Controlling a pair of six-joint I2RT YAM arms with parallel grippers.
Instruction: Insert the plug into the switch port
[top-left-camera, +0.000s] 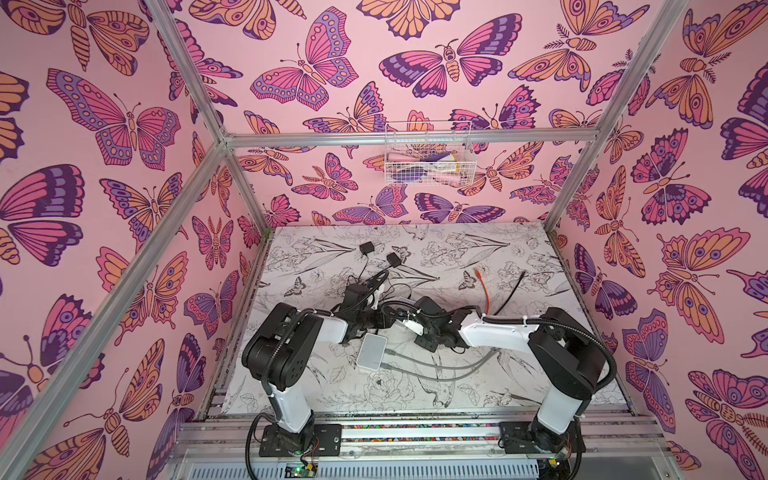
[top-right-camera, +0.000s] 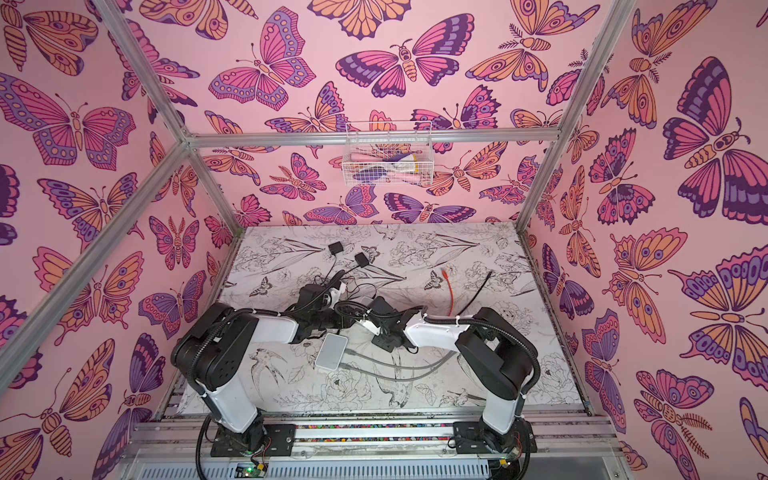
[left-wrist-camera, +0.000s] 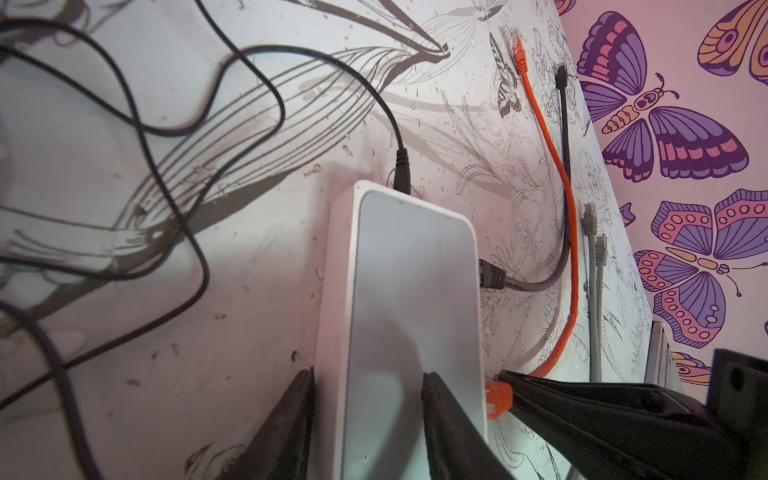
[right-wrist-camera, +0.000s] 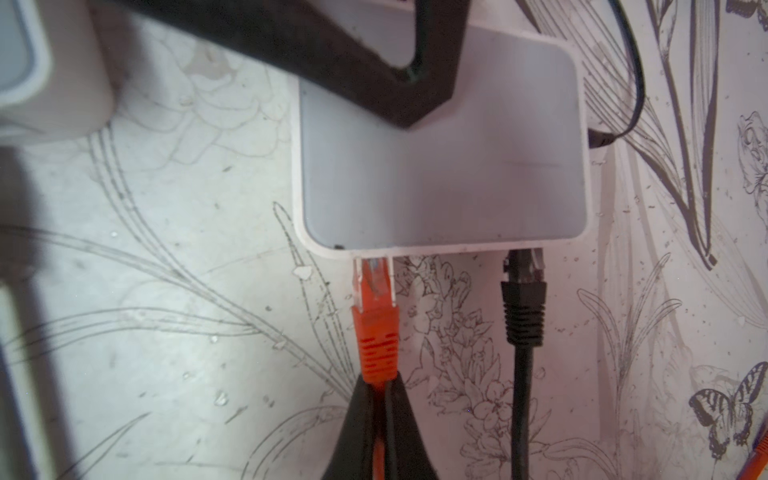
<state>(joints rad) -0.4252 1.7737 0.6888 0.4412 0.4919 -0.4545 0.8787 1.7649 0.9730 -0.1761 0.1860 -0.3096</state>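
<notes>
Nearly there: right hand pinches the orange cable, its clear-tipped plug only partway into the white plastic switch box. Left hand is part open astride the box; the final push is left.

Both top views look steeply down from high at the near edge onto the floral table, sharing nearly everything — both arms, the walls. Each wrist view sits close above the white switch — the left along its length, the right facing its port side.
</notes>
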